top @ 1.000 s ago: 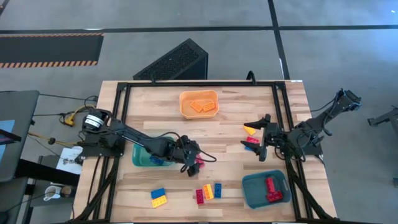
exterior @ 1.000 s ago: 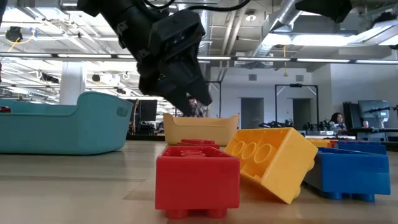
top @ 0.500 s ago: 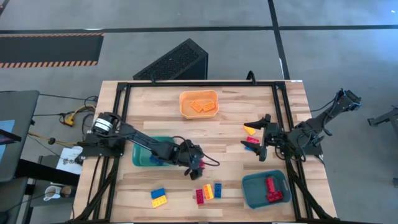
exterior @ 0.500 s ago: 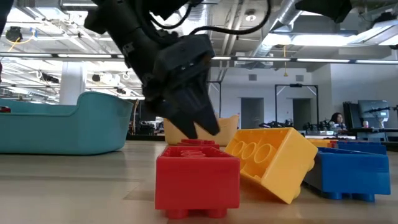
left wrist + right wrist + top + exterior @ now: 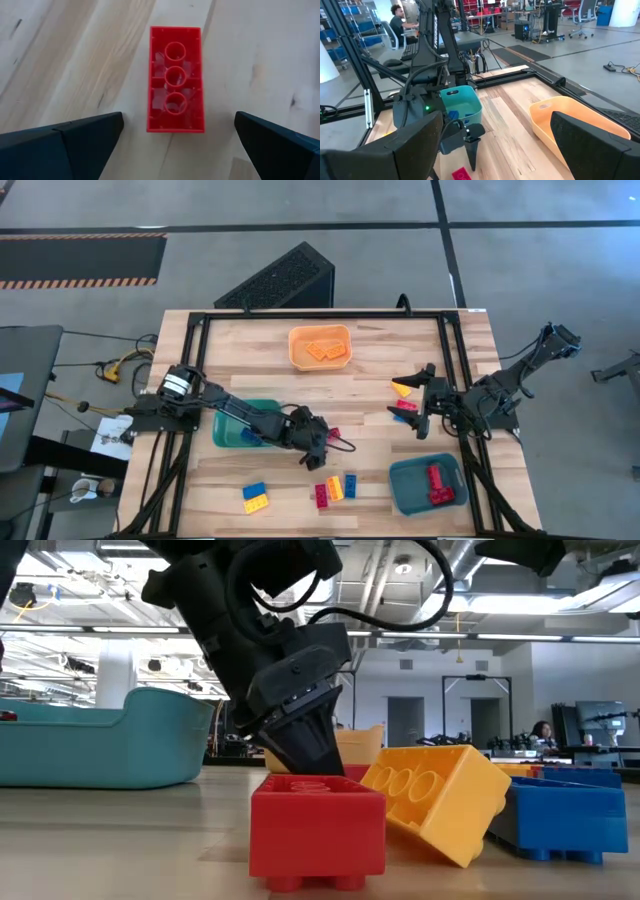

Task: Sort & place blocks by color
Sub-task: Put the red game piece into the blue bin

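Blocks are only partly sorted: I see red ones in the teal bin by the table's front right corner, while loose blocks wait along the front edge. My left gripper hangs, jaws apart, over a red block mid-table. The right gripper waits, jaws apart, toward the right edge.

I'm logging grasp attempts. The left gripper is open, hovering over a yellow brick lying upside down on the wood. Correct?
Not quite: the brick is red, not yellow. The left wrist view shows it between the fingers of the open left gripper, hollow underside up on the table.
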`<state>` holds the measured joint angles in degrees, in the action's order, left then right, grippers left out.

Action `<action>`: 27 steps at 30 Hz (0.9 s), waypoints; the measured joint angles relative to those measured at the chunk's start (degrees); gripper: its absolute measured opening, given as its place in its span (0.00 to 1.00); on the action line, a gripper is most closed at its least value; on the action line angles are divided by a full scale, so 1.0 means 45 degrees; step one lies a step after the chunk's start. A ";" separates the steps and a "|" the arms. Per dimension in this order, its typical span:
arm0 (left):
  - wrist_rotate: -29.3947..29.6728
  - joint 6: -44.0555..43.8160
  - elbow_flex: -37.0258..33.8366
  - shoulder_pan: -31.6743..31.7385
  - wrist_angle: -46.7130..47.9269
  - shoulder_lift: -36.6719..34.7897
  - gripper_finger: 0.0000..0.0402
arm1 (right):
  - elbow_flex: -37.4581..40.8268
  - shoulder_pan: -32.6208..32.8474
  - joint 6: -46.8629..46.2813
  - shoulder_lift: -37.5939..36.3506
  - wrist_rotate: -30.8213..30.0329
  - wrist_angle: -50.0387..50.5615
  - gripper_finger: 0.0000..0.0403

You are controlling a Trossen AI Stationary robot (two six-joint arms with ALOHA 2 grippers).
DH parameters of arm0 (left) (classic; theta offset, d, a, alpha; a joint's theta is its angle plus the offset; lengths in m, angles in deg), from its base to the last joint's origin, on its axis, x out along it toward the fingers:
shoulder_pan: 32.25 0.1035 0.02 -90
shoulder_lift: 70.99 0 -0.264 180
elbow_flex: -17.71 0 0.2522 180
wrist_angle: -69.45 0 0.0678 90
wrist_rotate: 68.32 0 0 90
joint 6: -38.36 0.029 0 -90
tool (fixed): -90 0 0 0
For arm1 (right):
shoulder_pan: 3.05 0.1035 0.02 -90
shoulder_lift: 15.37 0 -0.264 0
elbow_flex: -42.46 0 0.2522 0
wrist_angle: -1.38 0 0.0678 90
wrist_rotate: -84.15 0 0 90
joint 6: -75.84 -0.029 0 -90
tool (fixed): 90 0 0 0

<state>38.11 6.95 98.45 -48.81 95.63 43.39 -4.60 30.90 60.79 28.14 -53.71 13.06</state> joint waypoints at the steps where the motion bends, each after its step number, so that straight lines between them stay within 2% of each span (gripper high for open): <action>1: -0.0005 0.0071 0.0000 0.0001 0.0008 0.0000 0.97 | 0.0000 0.0002 0.0002 -0.0005 0.0000 0.0000 0.98; 20: 0.0393 0.0895 -0.0024 0.0020 -0.0126 0.0000 0.96 | 0.0000 0.0000 0.0000 -0.0005 0.0000 -0.0006 0.98; 23: 0.0398 0.0895 -0.0029 0.0020 -0.0126 0.0000 0.91 | -0.0001 0.0000 0.0000 -0.0004 0.0000 -0.0006 0.98; 27: 0.0412 0.0894 -0.0029 0.0025 -0.0130 0.0000 0.75 | -0.0003 0.0000 0.0000 -0.0002 -0.0002 -0.0006 0.98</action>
<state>39.96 10.97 98.32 -48.69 95.04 43.39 -4.61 30.90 60.79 28.13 -53.72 13.03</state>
